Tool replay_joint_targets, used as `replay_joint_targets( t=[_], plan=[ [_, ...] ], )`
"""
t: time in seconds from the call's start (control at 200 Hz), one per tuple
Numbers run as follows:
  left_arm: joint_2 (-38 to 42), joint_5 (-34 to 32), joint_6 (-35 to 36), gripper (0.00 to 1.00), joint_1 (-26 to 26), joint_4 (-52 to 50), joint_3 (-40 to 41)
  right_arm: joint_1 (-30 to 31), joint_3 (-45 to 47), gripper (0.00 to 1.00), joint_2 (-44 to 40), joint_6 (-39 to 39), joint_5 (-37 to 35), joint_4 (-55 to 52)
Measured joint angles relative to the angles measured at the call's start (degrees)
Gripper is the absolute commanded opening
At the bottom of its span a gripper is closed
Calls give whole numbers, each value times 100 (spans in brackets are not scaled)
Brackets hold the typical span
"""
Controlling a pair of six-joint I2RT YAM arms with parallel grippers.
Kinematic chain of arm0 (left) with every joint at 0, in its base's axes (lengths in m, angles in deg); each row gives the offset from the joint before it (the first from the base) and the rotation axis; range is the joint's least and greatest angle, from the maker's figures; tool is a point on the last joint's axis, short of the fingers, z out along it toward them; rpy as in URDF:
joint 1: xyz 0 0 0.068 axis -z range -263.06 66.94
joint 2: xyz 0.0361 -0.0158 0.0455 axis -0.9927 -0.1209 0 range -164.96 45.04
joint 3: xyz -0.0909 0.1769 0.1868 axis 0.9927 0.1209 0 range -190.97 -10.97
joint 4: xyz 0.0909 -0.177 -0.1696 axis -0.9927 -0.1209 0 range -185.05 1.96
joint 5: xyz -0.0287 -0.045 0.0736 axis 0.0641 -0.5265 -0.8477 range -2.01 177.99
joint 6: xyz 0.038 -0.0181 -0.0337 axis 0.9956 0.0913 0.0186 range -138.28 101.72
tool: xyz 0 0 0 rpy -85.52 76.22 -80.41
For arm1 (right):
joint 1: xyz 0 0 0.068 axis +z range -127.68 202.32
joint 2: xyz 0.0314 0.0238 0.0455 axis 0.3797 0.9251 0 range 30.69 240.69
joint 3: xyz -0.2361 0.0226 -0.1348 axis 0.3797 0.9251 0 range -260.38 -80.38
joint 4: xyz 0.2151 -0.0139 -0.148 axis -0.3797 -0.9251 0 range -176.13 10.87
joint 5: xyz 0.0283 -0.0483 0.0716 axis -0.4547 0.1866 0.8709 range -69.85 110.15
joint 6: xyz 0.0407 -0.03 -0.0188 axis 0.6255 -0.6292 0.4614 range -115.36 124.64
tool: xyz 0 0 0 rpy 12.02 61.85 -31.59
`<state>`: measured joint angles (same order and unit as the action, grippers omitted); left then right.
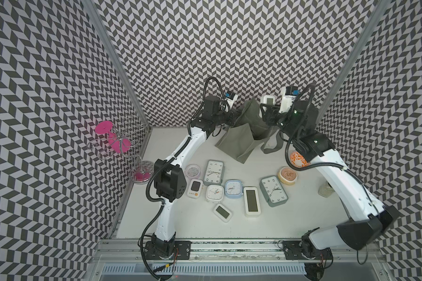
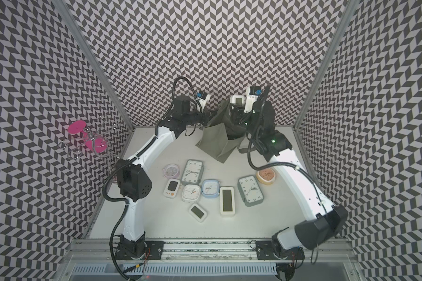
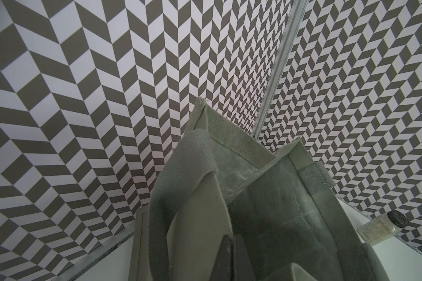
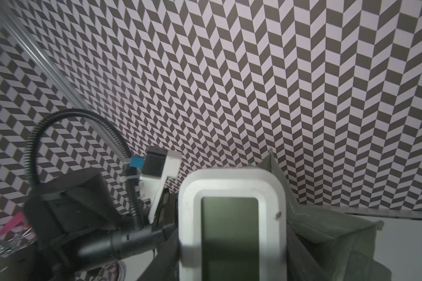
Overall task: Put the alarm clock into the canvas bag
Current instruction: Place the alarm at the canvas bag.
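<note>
Clenched on canvas bag [image 1: 239, 138] rim cloth with left fingers [image 3: 225, 255]; grasping white alarm clock [image 1: 268, 100] with right fingers [image 1: 266, 110], above bag mouth. Risk if released off-centre: snagging sagging cloth, tumbling onto surface [image 1: 171, 219].

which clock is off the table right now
The white digital clock gripped by the right end effector beside the canvas bag; the rest lie on the table.

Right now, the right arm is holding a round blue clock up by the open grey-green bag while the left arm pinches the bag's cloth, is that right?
Only the clock is wrong: the right gripper holds a white rectangular alarm clock with a dark screen, plain in the right wrist view. It is up by the canvas bag, whose cloth the left gripper pinches.
</note>
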<state>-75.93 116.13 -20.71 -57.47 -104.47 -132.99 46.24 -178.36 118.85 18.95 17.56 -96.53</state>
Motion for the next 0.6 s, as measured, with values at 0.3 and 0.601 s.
replay_joint_targets(
  t=[0.3,0.601],
  plan=[
    [0,-24,2,0,0,-9,0,-216,-1161,52,2319,-378,249,-769],
    [0,-118,17,0,-2,-63,-4,-348,-1626,54,3237,-839,487,-1071]
  ],
)
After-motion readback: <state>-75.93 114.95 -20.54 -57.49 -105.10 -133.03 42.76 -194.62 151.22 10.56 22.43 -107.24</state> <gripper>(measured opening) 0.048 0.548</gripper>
